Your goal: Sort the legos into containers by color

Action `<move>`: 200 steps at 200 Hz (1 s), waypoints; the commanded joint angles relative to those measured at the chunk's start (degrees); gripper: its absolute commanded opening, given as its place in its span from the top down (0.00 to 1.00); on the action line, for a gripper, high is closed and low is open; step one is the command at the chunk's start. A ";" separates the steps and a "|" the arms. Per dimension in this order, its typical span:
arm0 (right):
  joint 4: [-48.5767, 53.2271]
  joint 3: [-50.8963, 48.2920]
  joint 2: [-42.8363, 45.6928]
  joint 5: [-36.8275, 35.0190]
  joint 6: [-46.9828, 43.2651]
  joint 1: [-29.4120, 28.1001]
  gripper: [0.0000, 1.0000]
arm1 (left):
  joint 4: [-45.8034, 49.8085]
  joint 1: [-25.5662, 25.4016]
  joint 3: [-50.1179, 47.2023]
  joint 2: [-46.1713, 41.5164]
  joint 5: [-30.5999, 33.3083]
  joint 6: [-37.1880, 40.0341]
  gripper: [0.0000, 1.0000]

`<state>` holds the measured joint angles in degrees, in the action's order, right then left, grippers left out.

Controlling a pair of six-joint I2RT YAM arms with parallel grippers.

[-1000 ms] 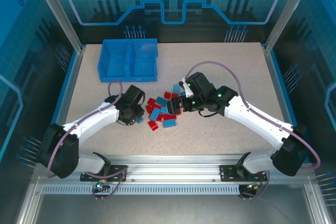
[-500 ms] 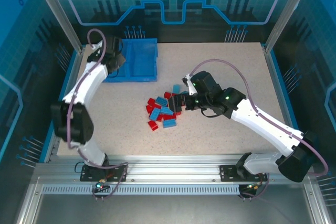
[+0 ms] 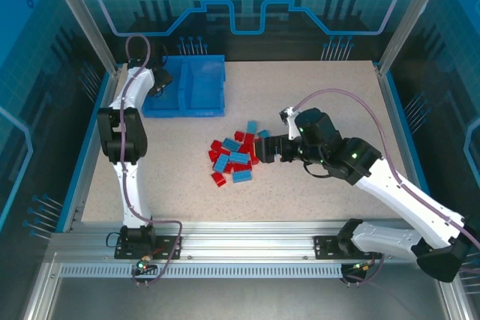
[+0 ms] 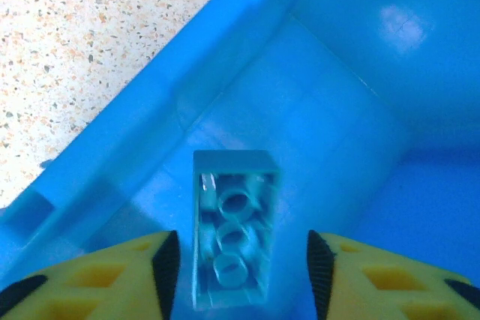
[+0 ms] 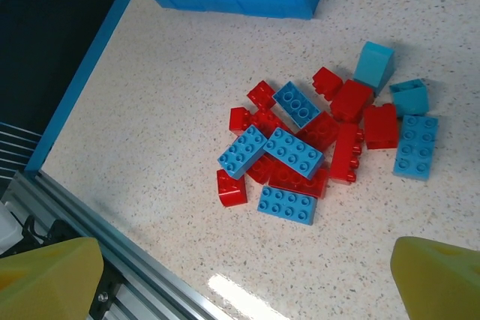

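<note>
Top view: my left gripper (image 3: pixel 155 82) is over the left compartment of the blue bin (image 3: pixel 204 88), upper left of frame. My right gripper (image 3: pixel 268 148) is just right of the pile of red and light blue bricks (image 3: pixel 234 158), at centre.

Left wrist view: fingers (image 4: pixel 166 264) are set wider than one light blue brick (image 4: pixel 234 237) dropping between them, just let go, above the bin floor.

Right wrist view: fingers (image 5: pixel 52 267) are wide apart and hold nothing. The pile is at centre frame.

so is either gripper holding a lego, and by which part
Nothing is held. The left gripper is open over the bin, with a light blue brick loose between its jaws, gaps on both sides. The right gripper is open and empty.
</note>
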<state>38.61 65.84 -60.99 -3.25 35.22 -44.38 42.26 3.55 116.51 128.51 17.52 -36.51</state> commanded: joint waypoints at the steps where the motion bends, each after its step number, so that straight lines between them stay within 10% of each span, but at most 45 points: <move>1: 0.83 -1.64 1.12 -2.10 1.61 -0.94 0.00 | 2.30 0.23 2.31 -2.86 -2.58 0.47 0.45; 67: 0.33 1.21 -5.85 -9.20 -0.50 -0.11 0.00 | -12.42 -2.50 -21.11 -30.03 -21.52 -2.81 0.52; 107: -0.85 7.32 -19.17 -8.02 -2.26 1.42 0.12 | -15.33 -18.43 -39.40 -53.42 -17.13 11.31 0.50; 149: 2.20 20.56 -37.47 -7.87 3.21 1.89 0.30 | -10.58 -27.91 -53.30 -70.79 -25.95 32.26 0.35; 200: 9.13 41.62 -60.23 -10.52 -17.21 1.67 0.42 | -1.84 -29.65 -57.63 -78.73 -27.23 41.24 0.05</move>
<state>41.85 100.86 -114.52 -10.98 29.23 -42.96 35.18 -25.45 58.89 51.70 -7.62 -2.42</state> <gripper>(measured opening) 0.597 0.880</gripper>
